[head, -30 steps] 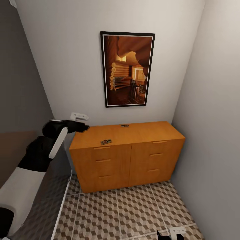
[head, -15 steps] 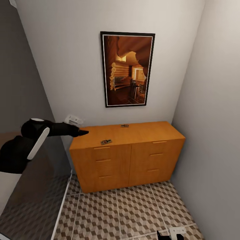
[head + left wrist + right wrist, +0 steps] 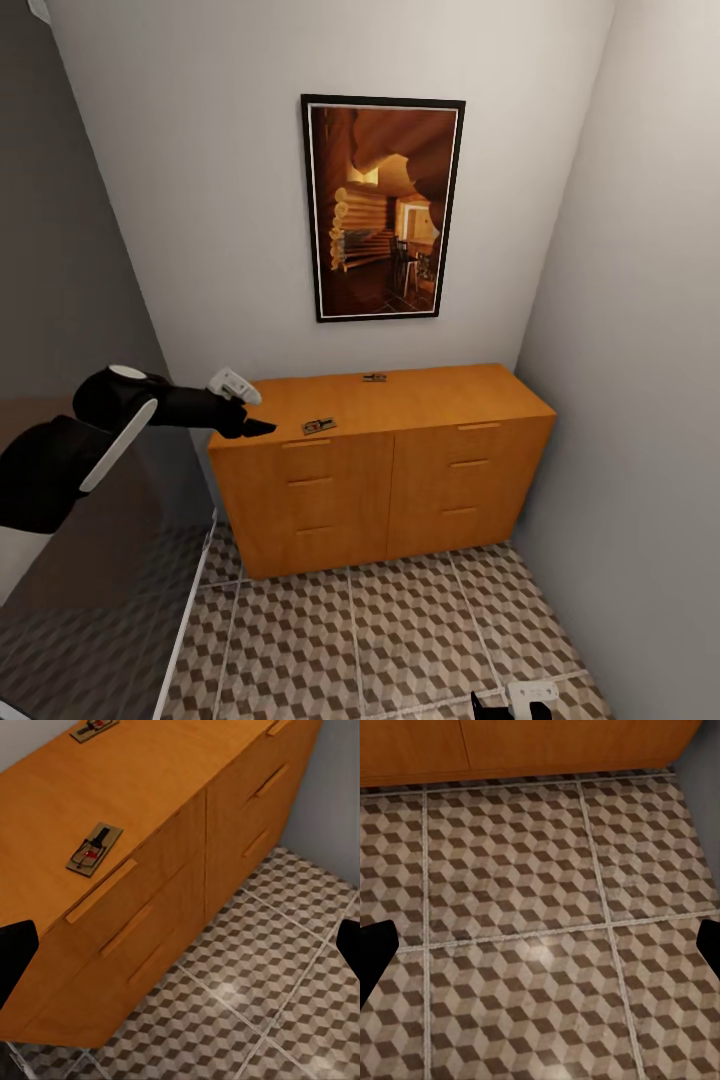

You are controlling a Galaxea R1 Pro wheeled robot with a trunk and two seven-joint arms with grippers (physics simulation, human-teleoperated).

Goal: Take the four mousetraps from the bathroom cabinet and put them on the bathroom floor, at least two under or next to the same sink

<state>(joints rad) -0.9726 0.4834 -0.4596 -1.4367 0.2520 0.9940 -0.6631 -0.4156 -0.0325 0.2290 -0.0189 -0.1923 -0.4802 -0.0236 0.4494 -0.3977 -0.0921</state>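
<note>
Left pincer [image 3: 250, 424] is hovering over the left end of the cabinet [image 3: 380, 460] top, fingers spread wide and holding nothing; the wrist view is showing both black fingertips [image 3: 16, 952] far apart at the frame edges. Near mousetrap [image 3: 319, 425] is lying flat on the cabinet top close to the front edge, just beyond the pincer, still apart from it. Second mousetrap [image 3: 375, 377] is sitting further back by the wall. I'm only seeing two traps here.

Step in hand, as I'm reading it: closing on the near trap. Advice: keep travelling along the top toward it, drop until the fingers are straddling the board, then grip the wooden edges, not the wire. It's thin and flat, so come in low or it's going to slip.

Right pincer [image 3: 540, 945] is hanging low over the bathroom floor [image 3: 400, 640], likewise splayed and carrying nothing.
</note>
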